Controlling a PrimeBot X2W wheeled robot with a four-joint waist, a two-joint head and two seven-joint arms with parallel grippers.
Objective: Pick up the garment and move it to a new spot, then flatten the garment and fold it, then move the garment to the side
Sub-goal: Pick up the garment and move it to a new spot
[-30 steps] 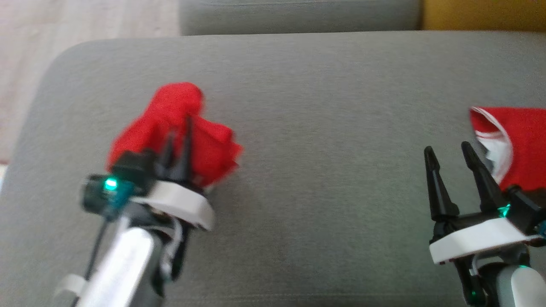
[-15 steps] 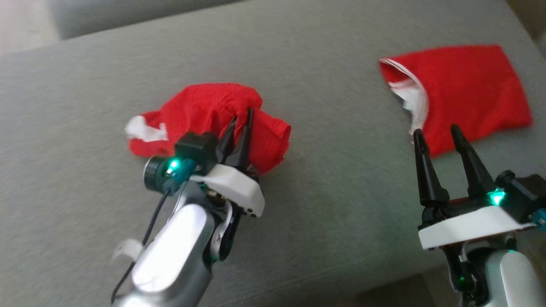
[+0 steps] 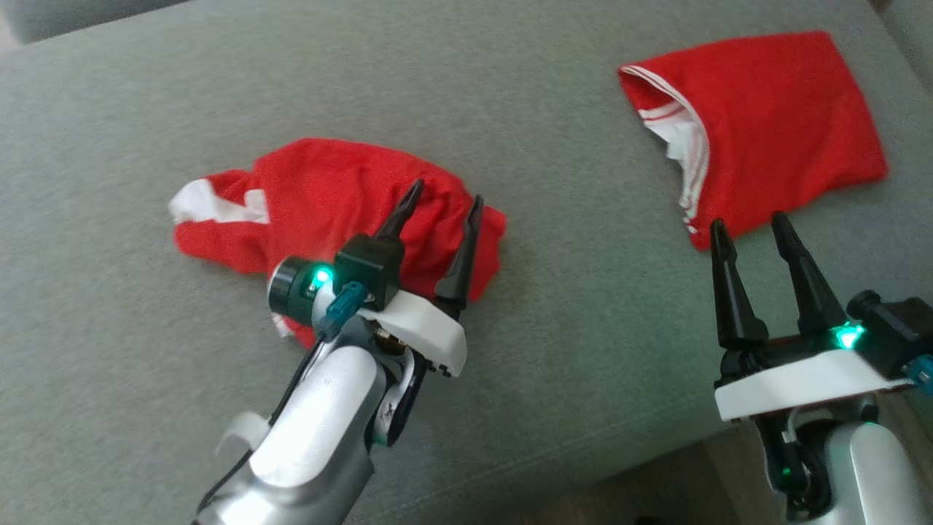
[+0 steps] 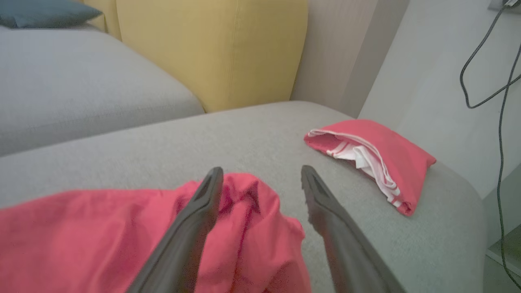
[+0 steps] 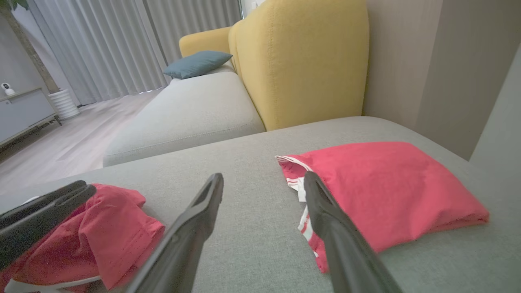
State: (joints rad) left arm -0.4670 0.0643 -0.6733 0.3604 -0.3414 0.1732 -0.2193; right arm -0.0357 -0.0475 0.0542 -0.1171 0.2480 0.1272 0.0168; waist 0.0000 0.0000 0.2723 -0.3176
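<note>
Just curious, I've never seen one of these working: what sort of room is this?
Most likely a home living room: grey sofa cushions, a yellow backrest and long curtains.

A broad grey sofa cushion (image 3: 583, 146) with rounded corners and a finely woven cover carries everything here; a stitched seam runs along its near edge in the head view. Two pieces of clothing lie directly on it. On the left-middle part sits a crumpled red garment (image 3: 328, 197), bunched into loose folds, with white showing at its left end. Toward the far right corner lies a folded red garment (image 3: 773, 124), flat and roughly rectangular, its white-striped open edge turned toward the crumpled one. The two are well apart, with bare grey fabric between them.
</note>
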